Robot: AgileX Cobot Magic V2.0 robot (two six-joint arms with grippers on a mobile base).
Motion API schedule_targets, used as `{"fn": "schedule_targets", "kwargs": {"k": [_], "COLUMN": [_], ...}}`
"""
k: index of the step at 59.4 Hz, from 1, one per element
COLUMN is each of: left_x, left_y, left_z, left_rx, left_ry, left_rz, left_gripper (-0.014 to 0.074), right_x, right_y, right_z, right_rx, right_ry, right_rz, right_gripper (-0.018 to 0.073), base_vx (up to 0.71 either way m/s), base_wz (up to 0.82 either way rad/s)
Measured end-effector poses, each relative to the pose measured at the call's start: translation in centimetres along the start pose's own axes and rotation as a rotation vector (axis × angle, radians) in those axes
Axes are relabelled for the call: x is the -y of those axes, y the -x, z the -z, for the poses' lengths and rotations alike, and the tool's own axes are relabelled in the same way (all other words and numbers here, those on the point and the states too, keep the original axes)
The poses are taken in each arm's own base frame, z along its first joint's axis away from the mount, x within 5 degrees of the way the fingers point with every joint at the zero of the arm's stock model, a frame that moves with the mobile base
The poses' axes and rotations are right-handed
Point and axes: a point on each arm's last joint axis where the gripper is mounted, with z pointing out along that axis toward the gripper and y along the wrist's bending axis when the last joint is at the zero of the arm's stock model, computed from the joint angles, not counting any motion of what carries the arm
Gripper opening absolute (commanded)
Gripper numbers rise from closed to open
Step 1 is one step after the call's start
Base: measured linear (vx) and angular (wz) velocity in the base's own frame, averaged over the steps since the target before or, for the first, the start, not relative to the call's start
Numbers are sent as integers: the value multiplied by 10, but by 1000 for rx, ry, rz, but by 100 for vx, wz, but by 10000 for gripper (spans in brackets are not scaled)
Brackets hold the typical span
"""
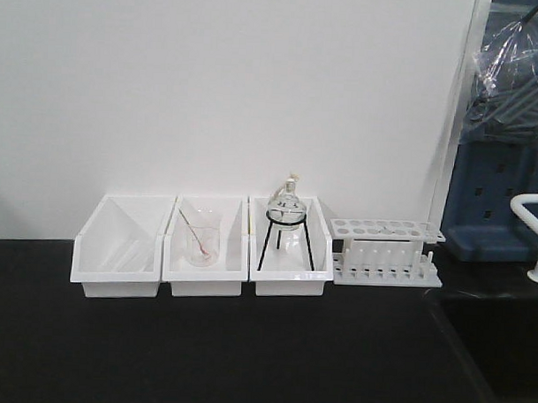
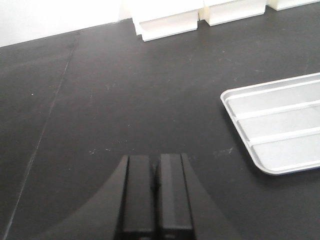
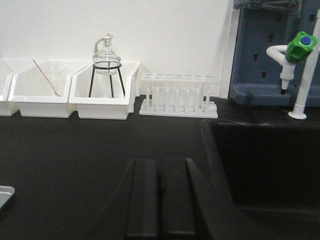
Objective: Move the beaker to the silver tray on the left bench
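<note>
Hovering over the black left bench, both the left gripper and right gripper have fingers pressed together, holding nothing. The silver tray lies right of the left gripper; no small beaker can be made out, only a rod-bearing one in a white bin by the wall.

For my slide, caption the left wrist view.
Shut left gripper over the black bench, empty silver tray at right.

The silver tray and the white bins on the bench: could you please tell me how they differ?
The silver tray is shallow grey metal with raised ridges and appears empty; the white bins are deep plastic, and two hold glassware. The silver tray lies flat and alone toward the front; the white bins stand side by side against the wall. Both rest on the black bench.
</note>
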Motion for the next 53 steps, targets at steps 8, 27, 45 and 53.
{"fn": "schedule_targets", "kwargs": {"k": [8,27,45,53], "left_x": [0,0,0,0], "left_y": [0,0,0,0], "left_z": [0,0,0,0], "left_rx": [0,0,0,0], "left_ry": [0,0,0,0], "left_rz": [0,0,0,0], "left_gripper": [1,1,1,1], "right_x": [1,1,1,1], "right_y": [-17,-14,-14,-14], "right_z": [6,8,8,8], "right_rx": [40,90,94,94], "right_ry": [-1,3,3,3], "right_rz": [-26,-34,-34,-34], "right_gripper": [-11,-11,-11,-11], "base_vx": [0,0,0,0], "base_wz": [0,0,0,0]}}
